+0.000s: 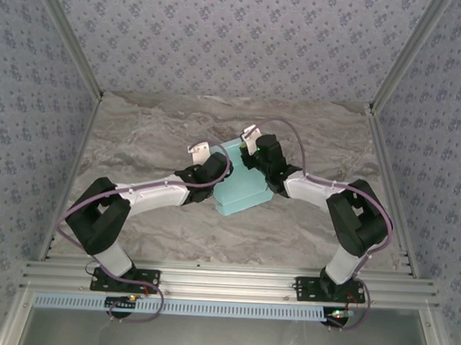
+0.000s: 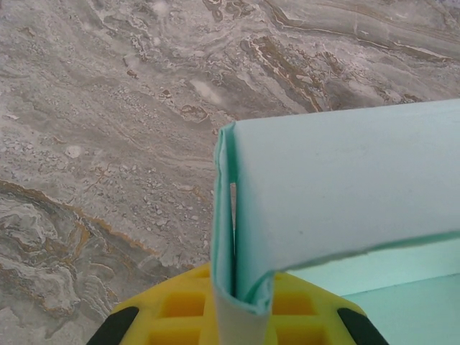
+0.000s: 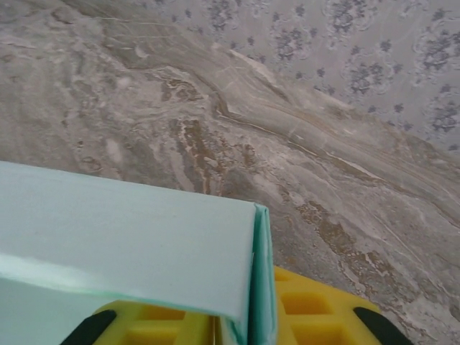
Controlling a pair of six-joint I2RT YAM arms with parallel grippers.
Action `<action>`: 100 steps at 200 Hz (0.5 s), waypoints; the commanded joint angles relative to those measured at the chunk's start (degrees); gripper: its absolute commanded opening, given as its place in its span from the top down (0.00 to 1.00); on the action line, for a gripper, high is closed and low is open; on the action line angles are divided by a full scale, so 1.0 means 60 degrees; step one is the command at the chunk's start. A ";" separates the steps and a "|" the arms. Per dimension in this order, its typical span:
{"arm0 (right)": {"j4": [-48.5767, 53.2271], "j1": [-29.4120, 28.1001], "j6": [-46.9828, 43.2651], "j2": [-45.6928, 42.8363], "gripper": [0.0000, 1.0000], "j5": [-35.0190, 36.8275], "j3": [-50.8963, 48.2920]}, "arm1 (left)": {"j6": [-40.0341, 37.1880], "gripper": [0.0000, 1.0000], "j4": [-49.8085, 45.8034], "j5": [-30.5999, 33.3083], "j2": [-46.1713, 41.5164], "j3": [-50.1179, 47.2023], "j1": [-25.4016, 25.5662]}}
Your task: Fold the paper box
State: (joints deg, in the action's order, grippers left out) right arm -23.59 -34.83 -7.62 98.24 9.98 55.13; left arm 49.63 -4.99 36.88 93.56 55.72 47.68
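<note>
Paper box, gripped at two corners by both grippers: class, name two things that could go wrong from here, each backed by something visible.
1. The left gripper pinches a thin, folded-over wall of the paper box right at a corner. Squeezing or pulling there could crease or tear the card.
2. The right gripper grips another corner edge. If the arms move out of step, the box may twist out of shape or slip from the pads.

Pale mint paper box [image 3: 122, 223] filling the lower left, its folded corner edge running down between the yellow fingers [image 3: 323, 309] of the right gripper [image 3: 248, 323], pads pressed against either side of the card, grey-brown marbled table [image 3: 144, 93] behind, patterned wall [image 3: 345, 43] top right
</note>
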 commanded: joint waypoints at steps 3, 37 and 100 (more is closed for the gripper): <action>-0.0375 -0.0242 0.0007 0.0423 0.85 0.2652 0.0241 | 0.0233 1.00 0.0013 0.0005 0.0018 0.0449 0.0037; 0.0092 -0.0428 0.0453 0.0835 0.93 0.4673 0.0569 | 0.0372 1.00 -0.0061 0.0001 0.0088 0.0461 0.0051; 0.0460 -0.0433 0.0406 0.0656 0.78 0.3469 0.0332 | 0.0359 1.00 -0.0307 0.0324 -0.0003 0.0541 0.0048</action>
State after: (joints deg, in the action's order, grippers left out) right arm -24.27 -39.18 -4.54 101.80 27.49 57.93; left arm 51.29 -4.69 36.67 94.65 56.64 47.59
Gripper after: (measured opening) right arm 0.176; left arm 0.094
